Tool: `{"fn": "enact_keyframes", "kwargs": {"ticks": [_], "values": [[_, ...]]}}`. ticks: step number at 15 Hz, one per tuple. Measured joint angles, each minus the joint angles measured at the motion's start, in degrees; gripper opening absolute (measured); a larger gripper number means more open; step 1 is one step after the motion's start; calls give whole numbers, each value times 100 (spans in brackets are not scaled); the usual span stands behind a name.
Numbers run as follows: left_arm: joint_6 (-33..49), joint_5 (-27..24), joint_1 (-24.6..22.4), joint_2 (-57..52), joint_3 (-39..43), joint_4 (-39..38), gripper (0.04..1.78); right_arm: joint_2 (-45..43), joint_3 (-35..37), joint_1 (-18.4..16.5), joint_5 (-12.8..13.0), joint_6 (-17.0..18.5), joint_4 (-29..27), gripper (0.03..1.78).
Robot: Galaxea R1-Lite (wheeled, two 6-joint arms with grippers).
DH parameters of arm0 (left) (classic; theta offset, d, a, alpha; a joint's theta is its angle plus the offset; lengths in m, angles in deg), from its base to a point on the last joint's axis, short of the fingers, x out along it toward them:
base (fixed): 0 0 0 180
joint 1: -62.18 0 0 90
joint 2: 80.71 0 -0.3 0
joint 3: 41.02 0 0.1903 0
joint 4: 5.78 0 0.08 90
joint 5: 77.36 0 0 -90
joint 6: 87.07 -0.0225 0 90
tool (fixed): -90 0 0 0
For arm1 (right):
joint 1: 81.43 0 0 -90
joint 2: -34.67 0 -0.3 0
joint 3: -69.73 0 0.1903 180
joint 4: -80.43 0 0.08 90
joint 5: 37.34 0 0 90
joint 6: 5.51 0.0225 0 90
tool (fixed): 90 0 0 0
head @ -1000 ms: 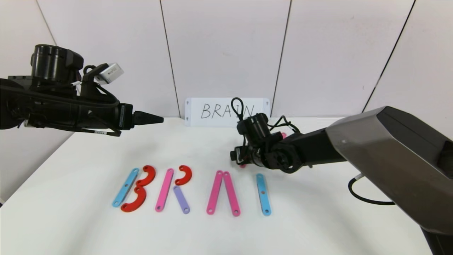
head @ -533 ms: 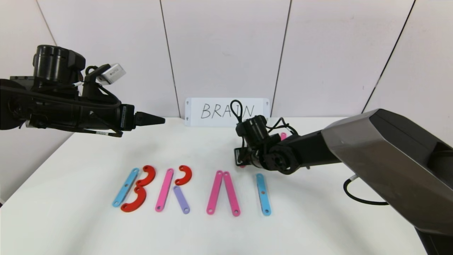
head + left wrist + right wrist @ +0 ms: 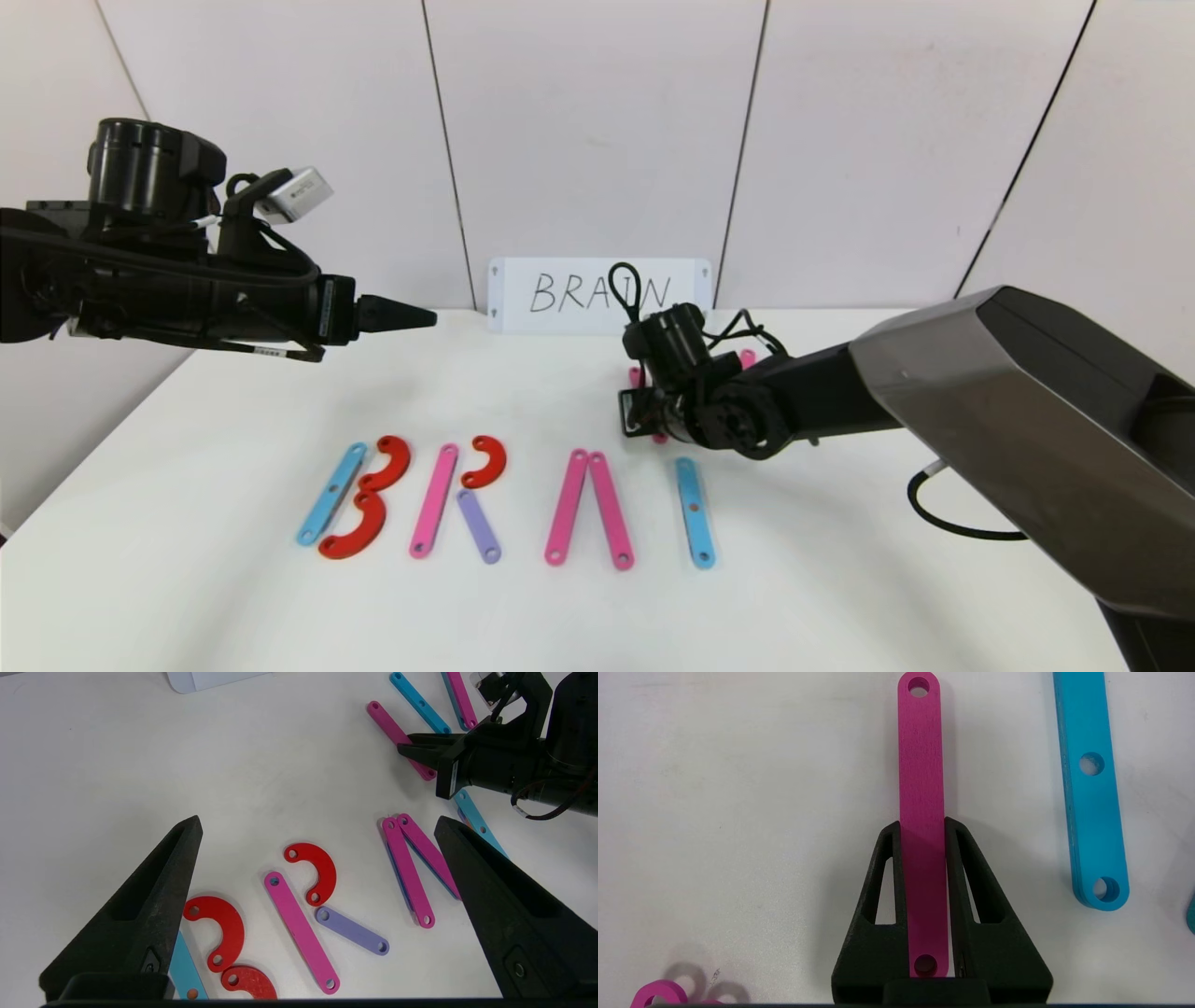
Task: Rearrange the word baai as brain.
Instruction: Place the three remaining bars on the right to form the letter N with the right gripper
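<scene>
**Right hand clamps a spare pink bar for the N**

With its fingers closed along both edges of a pink bar [image 3: 923, 826], the right hand [image 3: 923, 828] sits low over the tabletop [image 3: 233, 401], behind the row of letters. Lift straight up first, so the strip clears the blue bar [image 3: 1090, 788] just beside it without nudging it. Nearer the robot, the word [image 3: 504, 499] already reads B, R, A, I across the tabletop; the N seems the missing letter, so the strip probably belongs past the blue I [image 3: 695, 511]. Set it down upright and parallel. Off to the left, the left hand [image 3: 317, 905] hovers wide open above the B and R, holding nothing.
</scene>
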Motion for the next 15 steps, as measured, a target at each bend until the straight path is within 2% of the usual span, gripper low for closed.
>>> {"fn": "enact_keyframes", "kwargs": {"ticks": [4, 8, 13, 15], "values": [[-2, 0, -1, -13, -6, -6, 174, -346, 267, -66, 7, 104, -2, 27], [0, 0, -1, -13, -9, -5, 174, -1108, 901, -185, 0, 116, 9, 27], [-2, 2, 0, -13, -9, 0, 174, -2238, 2339, -325, 29, 302, 20, 27], [-2, -1, 18, -13, -9, 0, 174, -2553, 3015, -325, 35, 396, 196, 27]]}}
